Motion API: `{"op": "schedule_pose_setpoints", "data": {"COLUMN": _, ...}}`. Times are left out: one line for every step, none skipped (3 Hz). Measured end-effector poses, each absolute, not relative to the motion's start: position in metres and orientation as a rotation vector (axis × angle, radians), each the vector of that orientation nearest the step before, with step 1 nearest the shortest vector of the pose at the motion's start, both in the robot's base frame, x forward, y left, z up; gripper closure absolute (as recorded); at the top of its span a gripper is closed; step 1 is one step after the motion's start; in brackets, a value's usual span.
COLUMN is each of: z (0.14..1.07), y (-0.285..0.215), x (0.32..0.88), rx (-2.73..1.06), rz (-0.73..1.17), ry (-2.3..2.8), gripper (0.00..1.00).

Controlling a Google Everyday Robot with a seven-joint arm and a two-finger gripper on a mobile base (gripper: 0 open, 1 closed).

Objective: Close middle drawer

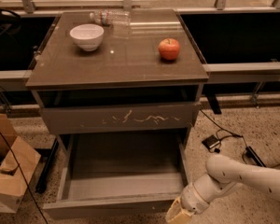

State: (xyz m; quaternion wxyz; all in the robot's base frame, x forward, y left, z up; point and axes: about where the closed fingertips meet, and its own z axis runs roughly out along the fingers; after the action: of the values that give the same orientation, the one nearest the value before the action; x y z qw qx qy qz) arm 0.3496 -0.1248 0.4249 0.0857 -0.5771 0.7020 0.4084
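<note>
The middle drawer (121, 181) is pulled far out below the drawer front with pale scratch marks (119, 118). Its deep grey box is empty and its plain front (107, 208) runs along the bottom edge of the camera view. My gripper (178, 212) is at the bottom right, at the right end of that plain front, on the end of my white arm (242, 176). The gripper's tip is cut off by the frame's lower edge.
On the cabinet top (116, 59) stand a white bowl (87, 36), a red apple (169, 49) and a lying plastic bottle (109, 17). A cardboard box (9, 169) sits on the floor at left. Cables and a small black box (211, 142) lie on the floor at right.
</note>
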Motion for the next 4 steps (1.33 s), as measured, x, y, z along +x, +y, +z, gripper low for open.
{"op": "schedule_pose_setpoints", "data": {"z": 0.423, "y": -0.121, "x": 0.376, "rx": -1.695, "rz": 1.187, "ry": 2.088, "gripper": 1.00}}
{"op": "schedule_pose_setpoints", "data": {"z": 0.423, "y": -0.112, "x": 0.420, "rx": -1.694, "rz": 1.144, "ry": 2.046, "gripper": 1.00}}
{"op": "schedule_pose_setpoints", "data": {"z": 0.425, "y": -0.105, "x": 0.434, "rx": -1.695, "rz": 1.139, "ry": 2.022, "gripper": 1.00}}
{"op": "schedule_pose_setpoints", "data": {"z": 0.435, "y": -0.081, "x": 0.511, "rx": -1.681, "rz": 1.089, "ry": 1.914, "gripper": 1.00}}
